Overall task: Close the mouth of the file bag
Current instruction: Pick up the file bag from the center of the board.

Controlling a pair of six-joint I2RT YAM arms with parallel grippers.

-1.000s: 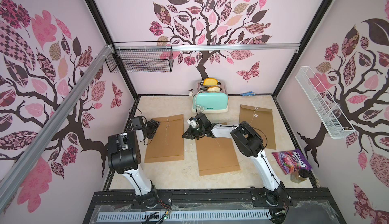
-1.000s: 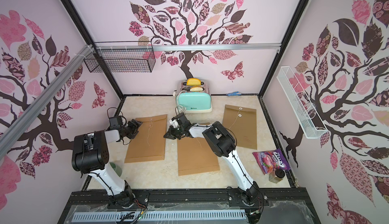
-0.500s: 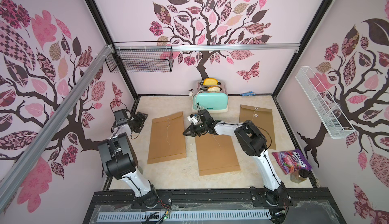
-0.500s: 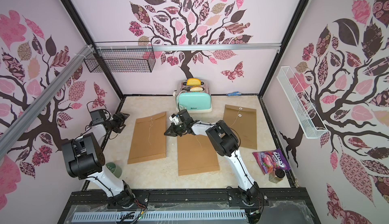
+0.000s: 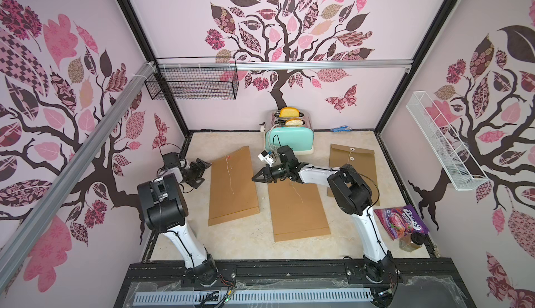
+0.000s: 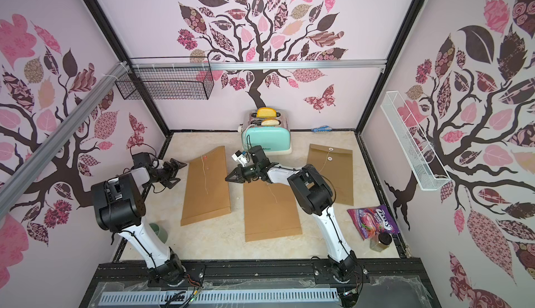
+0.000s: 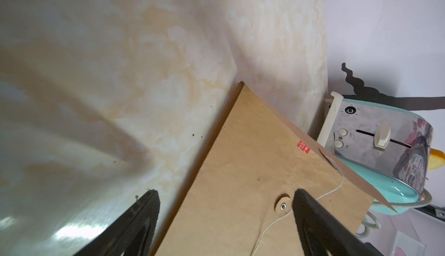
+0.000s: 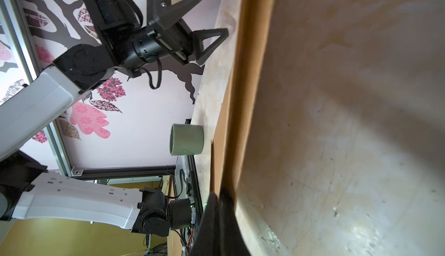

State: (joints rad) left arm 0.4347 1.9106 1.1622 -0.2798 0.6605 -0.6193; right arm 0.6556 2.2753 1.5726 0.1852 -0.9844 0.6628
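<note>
File bag (image 5: 233, 187), leftmost of three on the table (image 5: 240, 242), right edge lifted, between two grippers
Left gripper (image 5: 204, 172) low and level, jaws spread wide, empty, just off its left edge; right gripper (image 5: 255, 179) pinched shut, holding up its right edge

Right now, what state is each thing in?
left end effector: open, empty
right end effector: shut
left file bag: right edge lifted, string loose
middle file bag: flat, string loose
right file bag: flat, flap down
toaster: bread in both slots
jar: lid on
green cup: upright
</note>
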